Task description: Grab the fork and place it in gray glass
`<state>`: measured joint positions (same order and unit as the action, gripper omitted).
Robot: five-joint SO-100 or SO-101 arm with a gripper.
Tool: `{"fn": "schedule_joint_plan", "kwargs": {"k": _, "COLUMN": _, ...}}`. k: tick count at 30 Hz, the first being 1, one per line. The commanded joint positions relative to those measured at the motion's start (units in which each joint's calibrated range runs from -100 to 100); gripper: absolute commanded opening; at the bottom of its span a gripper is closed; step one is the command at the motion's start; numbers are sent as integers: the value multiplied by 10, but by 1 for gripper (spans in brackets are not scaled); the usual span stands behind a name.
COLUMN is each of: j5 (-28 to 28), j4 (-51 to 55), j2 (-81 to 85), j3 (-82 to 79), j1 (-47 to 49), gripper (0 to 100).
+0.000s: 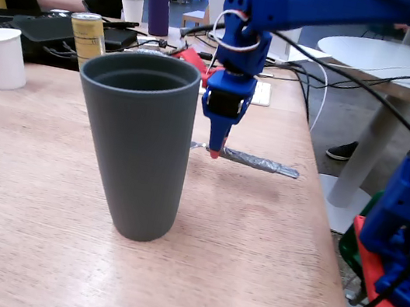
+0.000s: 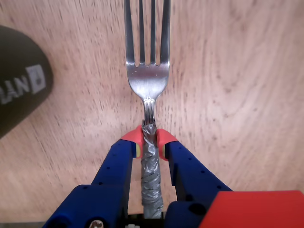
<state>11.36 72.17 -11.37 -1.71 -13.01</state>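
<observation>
Nearest to you in the fixed view stands the gray glass point(image 1: 135, 150), upright on the wooden worktop point(image 1: 251, 256), open mouth up, tall and dark. Just behind its right side you see the blue arm point(image 1: 308, 5) reaching in from the right and pointing straight down, with your pincer point(image 1: 213, 153) a little above the worktop. In the wrist view the pincer point(image 2: 149, 141) is clamped on the fork point(image 2: 147, 71): the two red-tipped fingers point(image 2: 134, 137) press against the foil-wrapped handle from either side, right where the wrapping ends and the bare metal neck begins. The tines point away from the camera, and the fork is held just above the wood. In the fixed view the fork point(image 1: 258, 163) hangs roughly level just above the worktop, its wrapped handle running out to the right of the pincer; the tine end is hidden behind the glass. So the fork is beside the glass, behind it and to the right, not in it. At the left edge of the wrist view you can see part of the dark glass point(image 2: 19, 80) with pale lettering. Farther back in the fixed view stand a white paper cup point(image 1: 1, 56) at the left, a yellow can point(image 1: 87, 38), a second white cup point(image 1: 132, 8) and a purple bottle point(image 1: 159, 0).
</observation>
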Motion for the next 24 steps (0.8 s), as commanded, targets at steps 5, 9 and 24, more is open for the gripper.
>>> {"fn": "schedule_joint_plan", "kwargs": {"k": 5, "j5": 1, "j4": 0, "j2": 175, "j3": 4, "j1": -4, "gripper": 0}}
{"fn": "schedule_joint_plan", "kwargs": {"k": 9, "j5": 1, "j4": -1, "j2": 253, "j3": 4, "j1": -4, "gripper": 0}}
{"fn": "schedule_joint_plan", "kwargs": {"k": 24, "j5": 0, "j4": -13, "j2": 365, "j3": 9, "j1": -2, "gripper": 0}}
